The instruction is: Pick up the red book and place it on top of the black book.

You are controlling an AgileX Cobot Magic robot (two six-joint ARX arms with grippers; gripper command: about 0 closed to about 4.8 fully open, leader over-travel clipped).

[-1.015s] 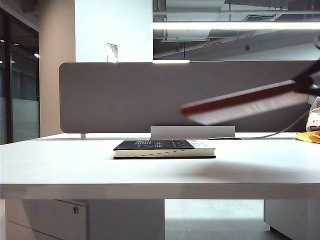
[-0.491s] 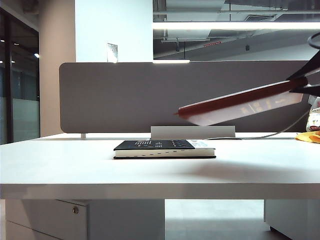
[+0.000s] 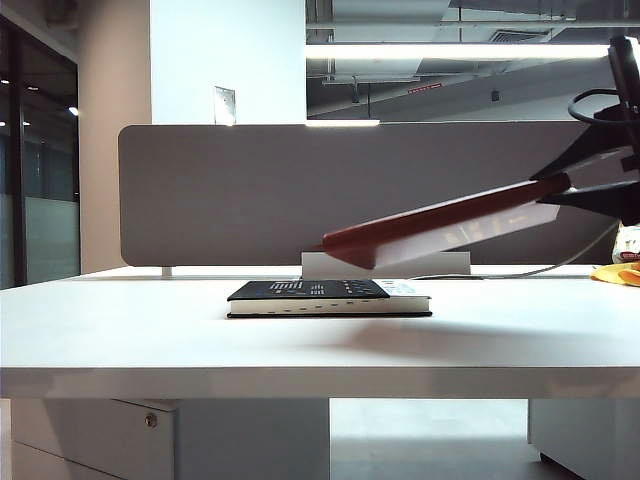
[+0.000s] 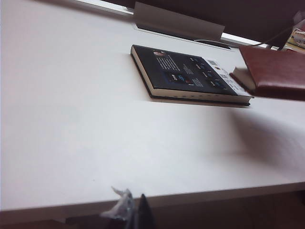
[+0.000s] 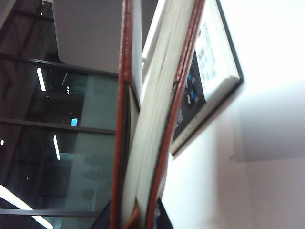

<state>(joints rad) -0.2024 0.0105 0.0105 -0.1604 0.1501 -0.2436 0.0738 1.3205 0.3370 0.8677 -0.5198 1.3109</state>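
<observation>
The black book [image 3: 320,292] lies flat near the middle of the white table [image 3: 150,330]. The red book [image 3: 440,220] hangs tilted in the air. Its low free end is above the black book's right part, apart from it. My right gripper [image 3: 567,186] is shut on the raised right end of the red book. In the right wrist view the red book [image 5: 126,95] runs edge-on out of the right gripper [image 5: 136,213], with the black book [image 5: 209,62] beyond it. In the left wrist view my left gripper [image 4: 142,212] sits shut off the table's near edge, far from the black book [image 4: 190,74] and the red book [image 4: 276,69].
A grey partition panel [image 3: 250,190] stands along the table's back edge, with a pale low block [image 3: 385,264] at its foot behind the books. A yellow object [image 3: 615,272] and a white packet [image 3: 628,235] lie at the far right, beside a cable.
The right gripper has carried the red book leftward and lower, so its free end now reaches over the black book. The left arm has not moved.
</observation>
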